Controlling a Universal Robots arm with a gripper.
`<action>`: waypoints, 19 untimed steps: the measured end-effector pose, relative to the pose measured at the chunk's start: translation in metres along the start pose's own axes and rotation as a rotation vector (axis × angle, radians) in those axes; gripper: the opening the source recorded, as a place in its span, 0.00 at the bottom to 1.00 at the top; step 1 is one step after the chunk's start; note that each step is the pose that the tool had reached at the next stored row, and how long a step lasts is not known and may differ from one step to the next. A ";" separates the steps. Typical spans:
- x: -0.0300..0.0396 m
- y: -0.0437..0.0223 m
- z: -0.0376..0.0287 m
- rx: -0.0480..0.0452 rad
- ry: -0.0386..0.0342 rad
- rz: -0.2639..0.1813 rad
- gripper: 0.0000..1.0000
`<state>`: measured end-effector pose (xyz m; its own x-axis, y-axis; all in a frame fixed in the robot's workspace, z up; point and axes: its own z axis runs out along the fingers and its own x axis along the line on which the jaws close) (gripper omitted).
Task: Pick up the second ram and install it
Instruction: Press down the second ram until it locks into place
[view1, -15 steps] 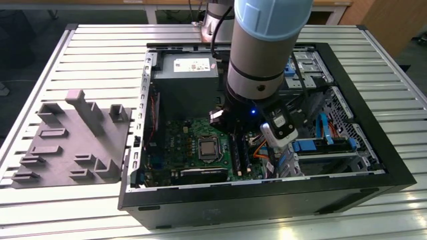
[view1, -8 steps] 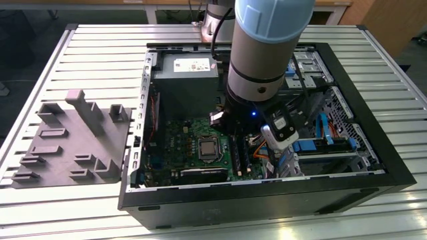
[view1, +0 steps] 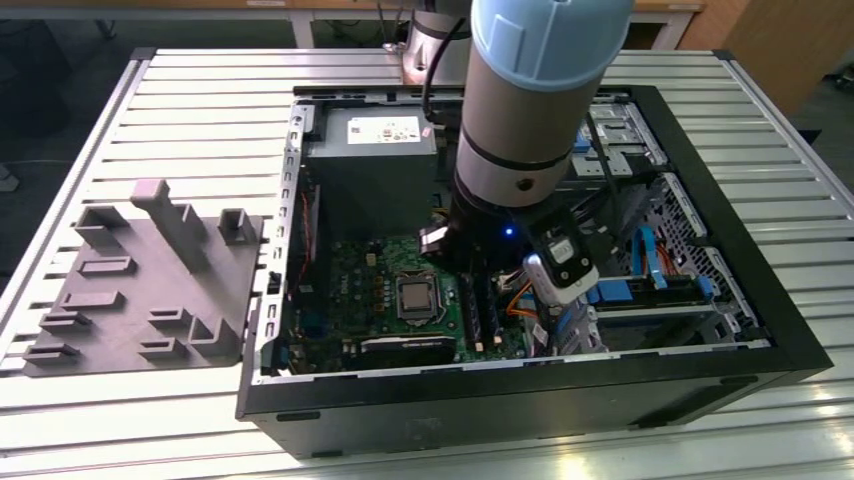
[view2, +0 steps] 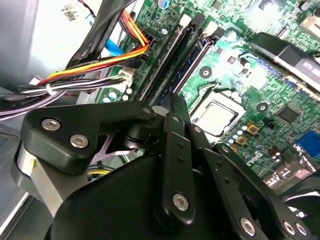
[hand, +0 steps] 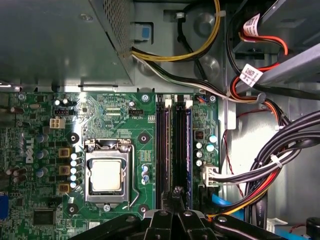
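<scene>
First wrist view: the gripper (hand: 176, 192) hangs directly over the memory slots (hand: 174, 150) on the green motherboard (hand: 115, 120), beside the processor socket (hand: 106, 175). The slots run as long parallel strips, and the fingers come together at the near end of these strips, with their closing line lying across the slots' long axis. Between the fingertips a thin dark edge shows, but the gripper holds no ram stick; it cannot be settled whether the slots beneath are filled. In the second wrist view the gripper (view2: 172, 107) appears pressed nearly together, its tips just above the same slots (view2: 177, 55), with a bundle of coloured cables (view2: 90, 65) to one side. In the exterior view the arm (view1: 534, 100) reaches down into the open computer case (view1: 747, 330), while the grey parts holder (view1: 147, 270) stands on the table (view1: 200, 80) at the exterior view's left, well apart from the gripper
</scene>
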<state>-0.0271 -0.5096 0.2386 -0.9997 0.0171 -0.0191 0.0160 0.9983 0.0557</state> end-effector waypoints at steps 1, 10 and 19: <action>-0.0001 -0.0008 0.0000 0.0000 0.0000 0.000 0.11; -0.0002 -0.0097 0.0000 -0.0001 0.0000 0.000 0.11; -0.0003 -0.0188 0.0024 -0.0001 0.0000 0.000 0.11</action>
<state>-0.0270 -0.5283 0.2351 -0.9997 0.0171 -0.0191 0.0160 0.9983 0.0558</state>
